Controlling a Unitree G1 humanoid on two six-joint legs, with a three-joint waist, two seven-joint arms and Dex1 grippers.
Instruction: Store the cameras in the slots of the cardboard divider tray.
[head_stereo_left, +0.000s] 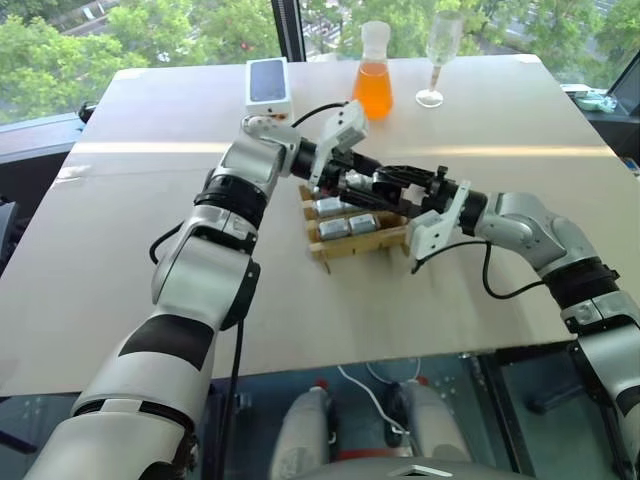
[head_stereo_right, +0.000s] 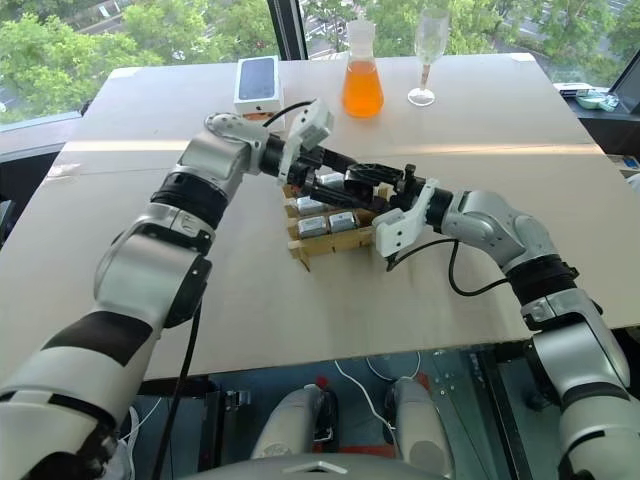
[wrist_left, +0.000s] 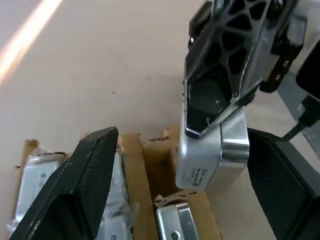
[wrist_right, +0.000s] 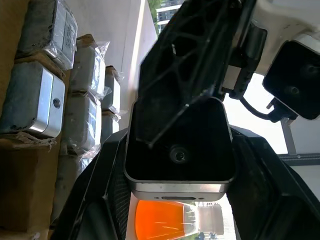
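Near the middle of the surface (head_stereo_left: 120, 300), the left hand (head_stereo_left: 352, 172) hangs with fingers apart beside a camera (wrist_left: 212, 150). The right hand (head_stereo_left: 385, 185) is clamped on that camera above the cardboard divider tray (head_stereo_left: 355, 240). It looks stiff, light, slick-sided; hold its 2 flat faces.

Both arms reach inward, left gripper (head_stereo_left: 352, 172) spread wide, right gripper (head_stereo_left: 372, 184) clamped, tips meeting.
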